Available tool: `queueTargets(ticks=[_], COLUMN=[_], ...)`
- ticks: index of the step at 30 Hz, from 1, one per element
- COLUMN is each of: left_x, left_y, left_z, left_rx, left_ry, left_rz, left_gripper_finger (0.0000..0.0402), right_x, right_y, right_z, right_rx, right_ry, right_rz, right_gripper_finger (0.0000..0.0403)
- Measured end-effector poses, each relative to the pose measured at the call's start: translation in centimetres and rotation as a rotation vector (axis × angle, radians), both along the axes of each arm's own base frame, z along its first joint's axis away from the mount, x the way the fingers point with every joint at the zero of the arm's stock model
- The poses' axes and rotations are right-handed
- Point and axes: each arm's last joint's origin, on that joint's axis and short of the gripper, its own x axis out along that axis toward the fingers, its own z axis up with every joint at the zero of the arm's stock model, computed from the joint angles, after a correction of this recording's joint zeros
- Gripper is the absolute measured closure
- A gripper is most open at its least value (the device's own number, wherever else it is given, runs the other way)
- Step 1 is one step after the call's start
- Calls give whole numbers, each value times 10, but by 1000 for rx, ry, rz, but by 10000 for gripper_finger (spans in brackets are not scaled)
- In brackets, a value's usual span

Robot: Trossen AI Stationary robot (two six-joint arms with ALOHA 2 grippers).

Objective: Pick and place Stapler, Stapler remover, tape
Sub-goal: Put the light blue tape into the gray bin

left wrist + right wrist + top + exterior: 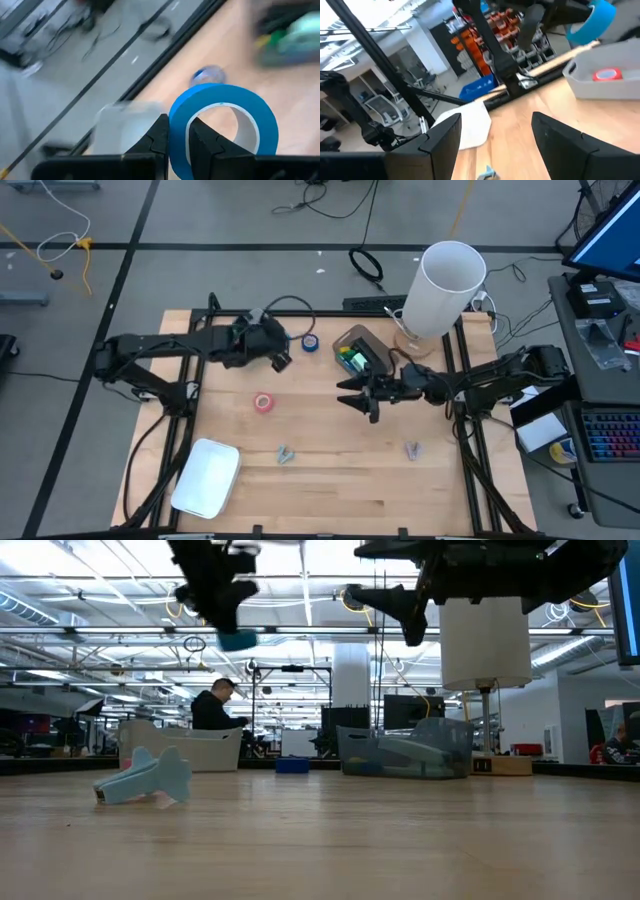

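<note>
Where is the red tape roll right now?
In the high view the red tape roll lies flat on the bare wooden table, left of centre, below the left gripper and above the white tray.

Blue tape roll (pixel 222 117) upright, held off the table. Second blue roll (pixel 311 341) flat at back. Red roll (pixel 263 402) flat mid-table. Two stapler removers (pixel 285 453) (pixel 412 449) nearer front.
</note>
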Motion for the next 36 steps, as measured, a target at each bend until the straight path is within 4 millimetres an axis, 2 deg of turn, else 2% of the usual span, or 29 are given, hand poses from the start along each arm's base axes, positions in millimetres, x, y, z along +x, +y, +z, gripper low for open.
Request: queueTargets(ticks=[8,12,17,20,25,30,36], left_x=[-20,-37,-53,-55,-55,-49,-45], left_y=[53,84,120,137,153,160,164], left_z=[-24,-44,-60,-68,-93,-118,-133], left_rx=[-31,-128,-215,-244,-314,-394,-428], left_ry=[147,189,144,102,152,198,200], left_rz=[130,183,267,298,353,373,393], left_gripper_finger=[362,362,363,363,363,363,351], right_x=[-1,-2,-4,-4,-4,-4,-4], right_y=[2,5,9,9,7,6,2], right_z=[-14,-19,-22,-23,-23,-23,-23], right_rx=[84,130,202,232,248,275,290], right_ry=[151,215,269,281,284,288,288], right_rz=[94,199,316,314,302,271,255], right_gripper_finger=[165,165,165,165,165,165,165])
